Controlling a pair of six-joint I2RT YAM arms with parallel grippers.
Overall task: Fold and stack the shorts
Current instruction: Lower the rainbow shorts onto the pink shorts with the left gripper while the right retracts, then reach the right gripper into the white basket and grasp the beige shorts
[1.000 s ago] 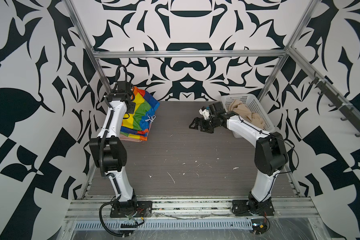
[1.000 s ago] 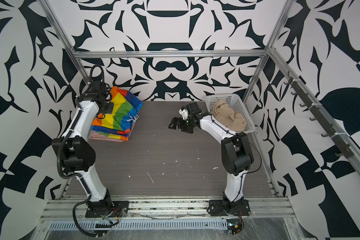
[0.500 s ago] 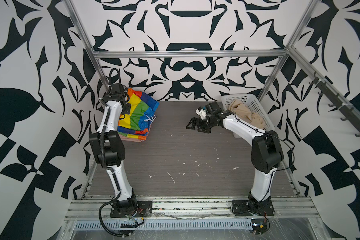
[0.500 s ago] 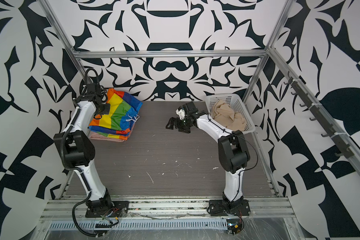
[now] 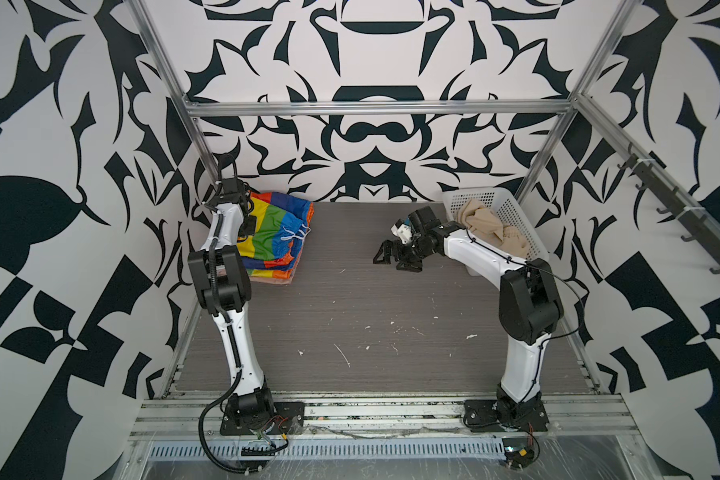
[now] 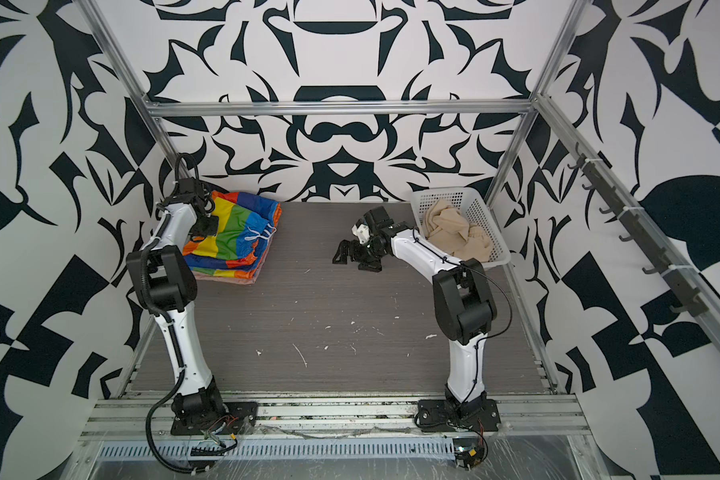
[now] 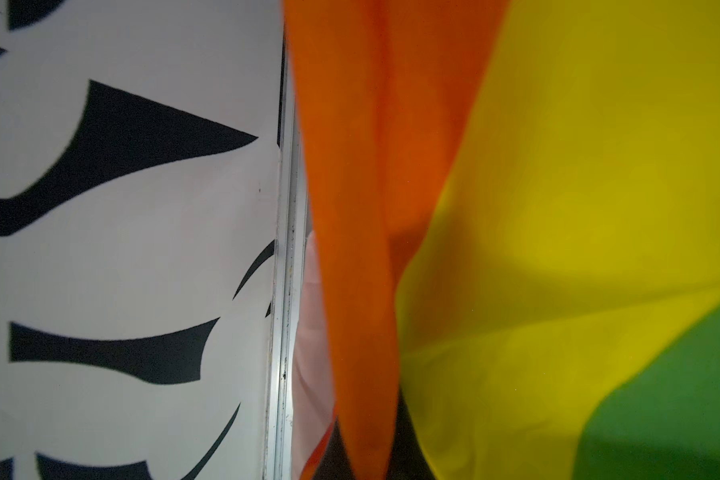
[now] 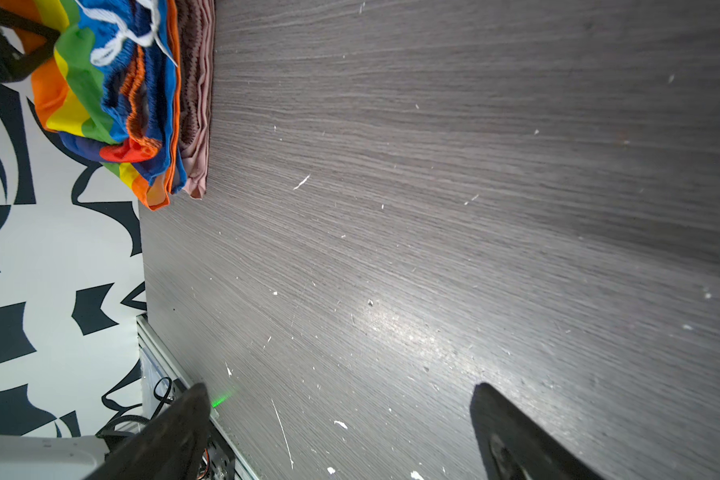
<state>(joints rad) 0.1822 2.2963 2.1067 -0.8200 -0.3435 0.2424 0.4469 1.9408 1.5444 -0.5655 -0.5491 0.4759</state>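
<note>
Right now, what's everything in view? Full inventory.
rainbow shorts: 1, rainbow-striped with white drawstring, folded, far-left table corner, top of stack
pink shorts: 1, salmon-pink, folded, under the rainbow shorts
beige shorts: 1, beige, crumpled in the basket
basket: 1, white perforated, far-right table edge
table: 1, dark grey woodgrain, white flecks
hook rail: 1, dark, right wall
left gripper: 1, black, shut on the rainbow shorts' far-left edge
right gripper: 1, black, open, empty, above the table beside the basket
</note>
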